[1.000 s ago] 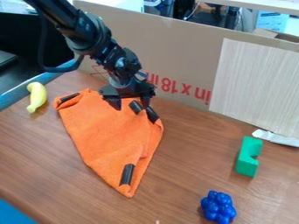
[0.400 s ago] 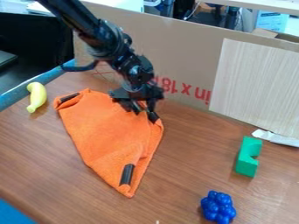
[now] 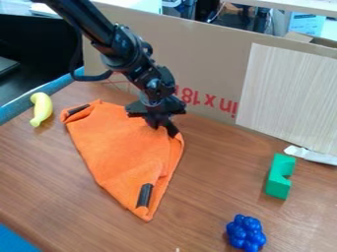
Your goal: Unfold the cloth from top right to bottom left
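The black gripper (image 3: 160, 125) hangs down at the top right corner of the orange cloth (image 3: 118, 147), shut on the cloth beside a dark strip there. The cloth lies folded over on the table, roughly a triangle whose narrow tip points toward the viewer. One black strip (image 3: 145, 195) lies near that lower tip, and another (image 3: 78, 110) at the upper left corner. The gripper hides part of the cloth's top right corner.
A yellow banana (image 3: 42, 109) lies left of the cloth. To the right are a green block (image 3: 280, 176) and a blue bunch of balls (image 3: 245, 233). Behind stands a cardboard wall (image 3: 204, 59), with a white object (image 3: 311, 155) near its foot.
The gripper has moved right to the top right corner, and its fingers have come together on the cloth. The strip near the lower tip has stayed in place.
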